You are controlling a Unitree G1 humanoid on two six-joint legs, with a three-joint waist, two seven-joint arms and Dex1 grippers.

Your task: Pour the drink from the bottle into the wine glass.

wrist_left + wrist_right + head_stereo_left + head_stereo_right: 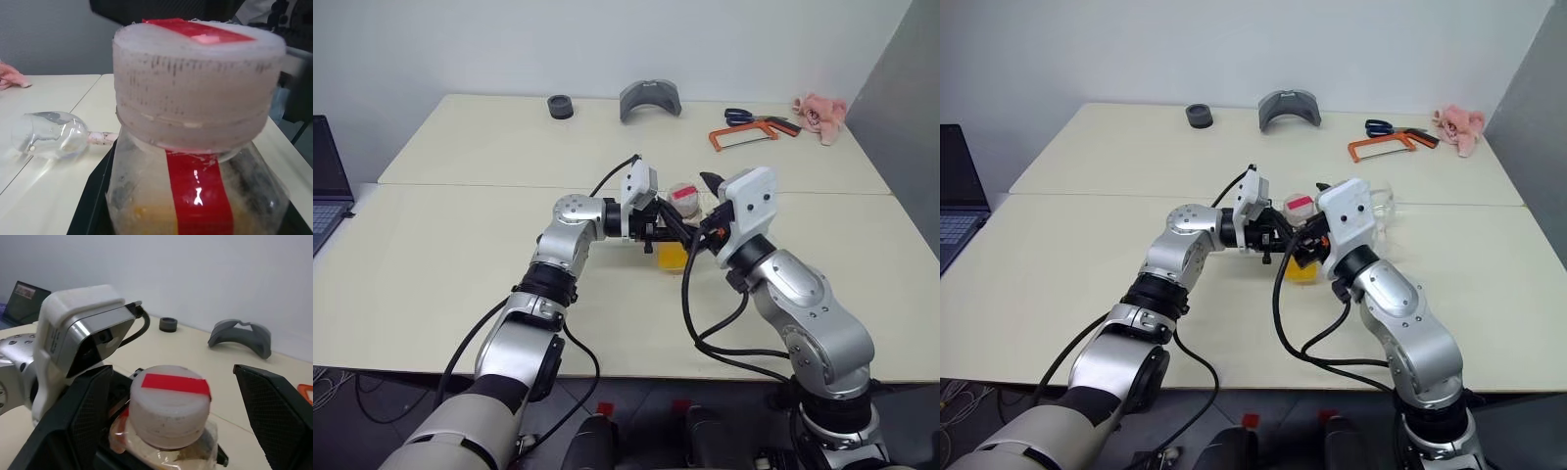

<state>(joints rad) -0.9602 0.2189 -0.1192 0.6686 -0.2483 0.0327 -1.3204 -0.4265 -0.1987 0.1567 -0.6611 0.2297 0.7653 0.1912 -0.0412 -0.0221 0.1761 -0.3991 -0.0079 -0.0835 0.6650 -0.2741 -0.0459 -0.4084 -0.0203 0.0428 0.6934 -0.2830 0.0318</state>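
Now the left gripper (662,233) clamps the bottle (168,418), its cap between the right gripper (171,396)'s spread fingers.

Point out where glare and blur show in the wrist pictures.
Left wrist view: a white glare spot sits on the bottle's red label; the wine glass lying on its side looks soft. Right wrist view: the cap is sharp, the grey curved piece behind slightly blurred.

Clear glossy plastic bottle (195,196), rough matt white cap (169,404), smooth matt table (460,264).
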